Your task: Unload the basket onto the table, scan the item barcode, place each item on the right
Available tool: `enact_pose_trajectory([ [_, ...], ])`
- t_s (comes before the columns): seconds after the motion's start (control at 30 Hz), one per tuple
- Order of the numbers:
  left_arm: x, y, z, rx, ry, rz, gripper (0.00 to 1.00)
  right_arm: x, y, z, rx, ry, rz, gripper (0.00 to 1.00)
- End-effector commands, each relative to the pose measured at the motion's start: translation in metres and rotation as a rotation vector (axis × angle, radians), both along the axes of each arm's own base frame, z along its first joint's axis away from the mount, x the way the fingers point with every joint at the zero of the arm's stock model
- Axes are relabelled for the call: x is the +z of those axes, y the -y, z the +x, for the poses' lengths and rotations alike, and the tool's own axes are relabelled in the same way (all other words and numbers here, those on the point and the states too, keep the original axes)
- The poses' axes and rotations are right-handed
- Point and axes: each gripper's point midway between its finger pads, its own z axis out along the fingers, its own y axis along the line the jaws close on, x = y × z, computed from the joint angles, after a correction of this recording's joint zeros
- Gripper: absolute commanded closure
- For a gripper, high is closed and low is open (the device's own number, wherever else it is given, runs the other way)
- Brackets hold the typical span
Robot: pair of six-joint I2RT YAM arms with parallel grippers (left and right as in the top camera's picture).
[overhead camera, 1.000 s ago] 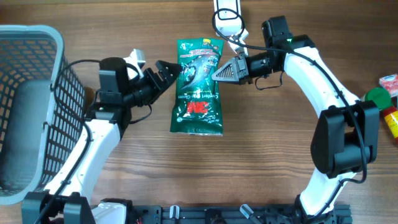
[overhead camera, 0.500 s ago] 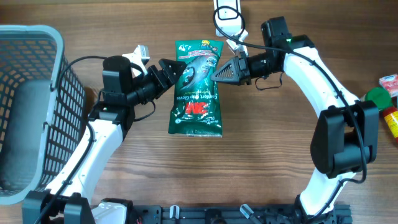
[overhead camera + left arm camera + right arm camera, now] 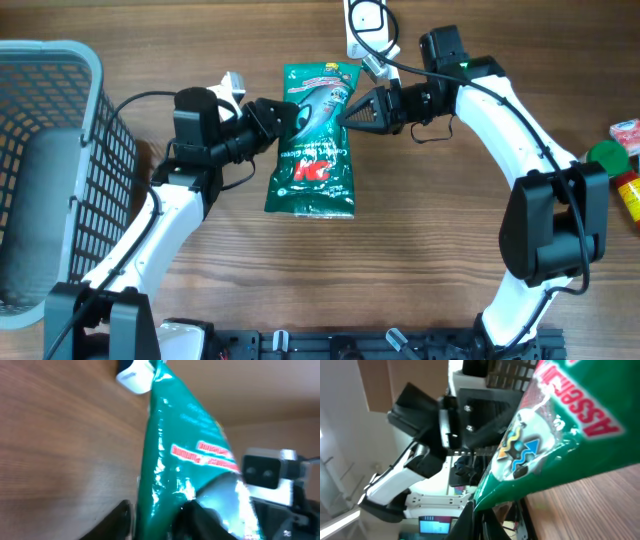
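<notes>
A green 3M glove packet (image 3: 312,140) hangs lifted over the wooden table, its top end near the white scanner (image 3: 365,25) at the back edge. My right gripper (image 3: 350,115) is shut on the packet's right edge. In the right wrist view the green film (image 3: 570,435) runs down into my right gripper (image 3: 479,520), pinched thin. My left gripper (image 3: 283,118) sits at the packet's left edge. Its two dark fingers close in on both sides of the packet (image 3: 185,445) in the left wrist view, where the left gripper (image 3: 160,510) shows at the bottom. No barcode shows.
A grey mesh basket (image 3: 50,170) stands at the left edge of the table. At the far right lie a red pack (image 3: 625,130), a green lid (image 3: 607,155) and a red bottle (image 3: 630,195). My right arm's cable loops near its gripper.
My left gripper has moved right and is closing from wide open onto the packet's left edge. The packet's lower end has swung a little to the left. The right gripper has kept its hold.
</notes>
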Motion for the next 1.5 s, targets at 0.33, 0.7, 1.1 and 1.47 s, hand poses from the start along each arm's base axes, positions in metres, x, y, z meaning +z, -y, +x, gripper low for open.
enact_pose_trajectory([
  [0.33,0.022,0.008,0.006,0.000,0.021,-0.106,0.22,-0.014,0.000,0.004,-0.026,0.006,-0.098,0.96],
  [0.7,0.012,0.008,0.002,0.001,-0.028,-0.096,0.00,-0.006,-0.014,0.003,0.003,0.032,-0.057,0.96],
  [1.1,0.015,0.008,0.002,-0.005,-0.015,-0.102,0.34,-0.001,-0.037,-0.004,0.050,0.058,-0.035,0.96],
  [1.47,0.021,-0.001,0.007,0.010,0.008,-0.115,0.96,-0.060,-0.019,0.019,-0.101,0.078,-0.395,0.70],
])
